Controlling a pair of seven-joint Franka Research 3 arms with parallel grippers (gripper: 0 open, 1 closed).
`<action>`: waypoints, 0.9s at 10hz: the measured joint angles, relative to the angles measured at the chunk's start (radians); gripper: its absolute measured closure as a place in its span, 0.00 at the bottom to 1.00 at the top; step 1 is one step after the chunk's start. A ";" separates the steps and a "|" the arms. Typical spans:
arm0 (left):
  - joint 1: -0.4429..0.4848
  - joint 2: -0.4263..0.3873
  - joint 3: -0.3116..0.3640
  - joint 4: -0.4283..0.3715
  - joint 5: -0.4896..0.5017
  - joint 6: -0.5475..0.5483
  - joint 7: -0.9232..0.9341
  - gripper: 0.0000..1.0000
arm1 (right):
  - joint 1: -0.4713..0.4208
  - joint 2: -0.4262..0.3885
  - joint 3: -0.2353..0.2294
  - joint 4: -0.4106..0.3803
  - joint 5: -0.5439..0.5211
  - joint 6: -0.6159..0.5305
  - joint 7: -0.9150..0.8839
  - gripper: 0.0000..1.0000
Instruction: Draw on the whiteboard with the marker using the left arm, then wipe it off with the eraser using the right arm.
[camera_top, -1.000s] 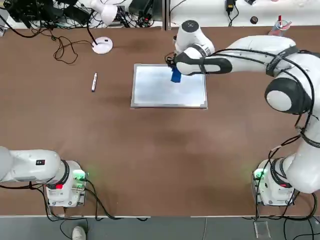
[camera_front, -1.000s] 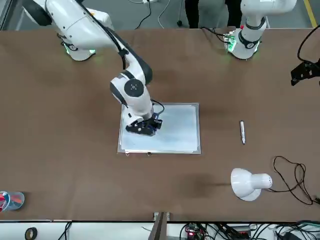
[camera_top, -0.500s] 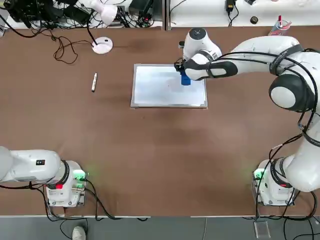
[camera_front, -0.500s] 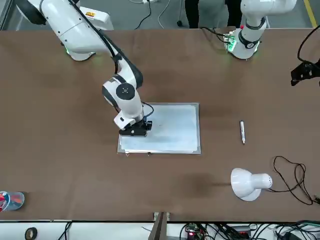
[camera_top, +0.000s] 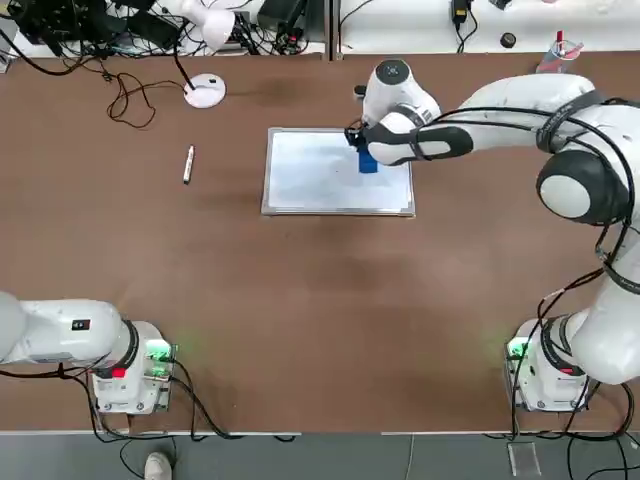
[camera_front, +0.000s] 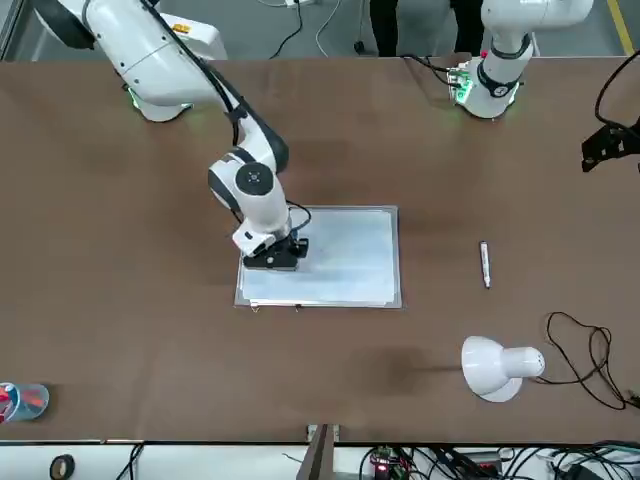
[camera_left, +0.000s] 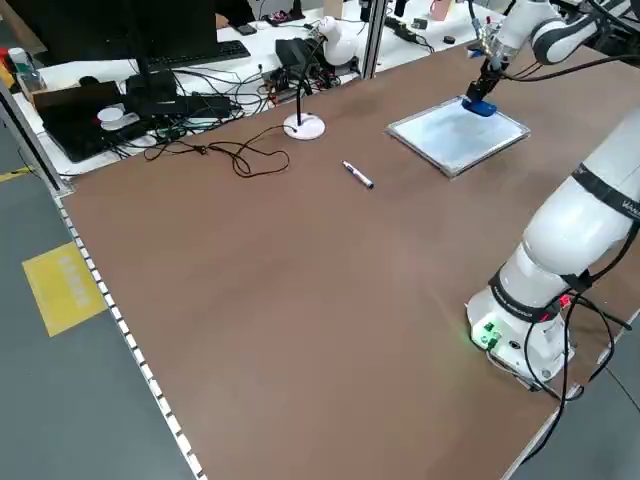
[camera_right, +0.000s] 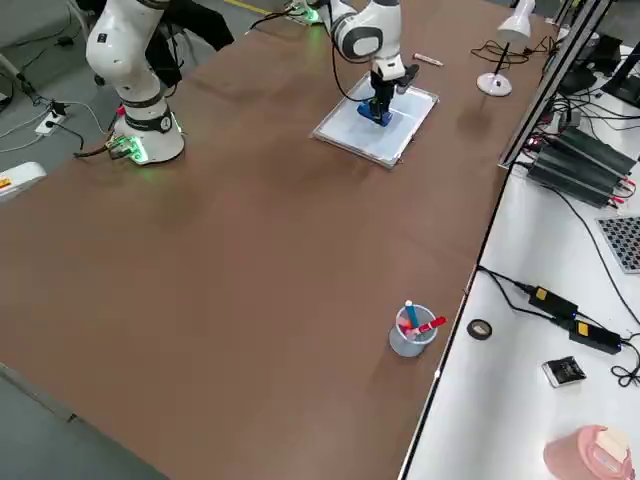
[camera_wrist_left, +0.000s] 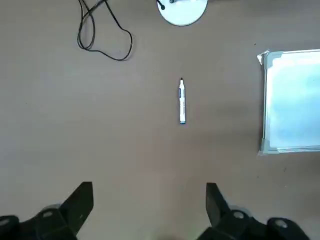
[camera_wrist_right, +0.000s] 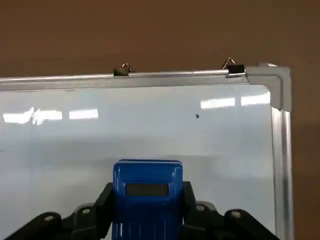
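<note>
Whiteboard (camera_top: 325, 185) under blue eraser (camera_wrist_right: 147, 197) clamped in right hand (camera_wrist_right: 148, 212), left hand (camera_wrist_left: 150, 212) apart, cup (camera_right: 412, 332) holding markers (camera_right: 428, 327)

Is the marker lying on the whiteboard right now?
No, the marker lies on the bare brown table, apart from the whiteboard.

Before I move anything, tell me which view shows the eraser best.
The right wrist view: the blue eraser looms large between the right gripper's fingers. The top and side views show only a small blue patch below the arm; the front view mostly hides it; the left wrist view lacks it.
</note>
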 joint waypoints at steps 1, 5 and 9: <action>0.000 0.000 0.000 0.000 0.000 0.000 0.000 0.00 | 0.002 0.005 -0.002 -0.005 -0.002 0.003 0.004 0.43; 0.000 0.001 0.000 0.000 0.000 0.000 0.000 0.00 | 0.011 0.016 -0.015 -0.012 -0.006 0.011 0.009 0.43; 0.000 0.001 0.000 0.000 0.000 0.000 0.000 0.00 | 0.069 0.044 -0.065 -0.013 -0.006 0.064 0.042 0.43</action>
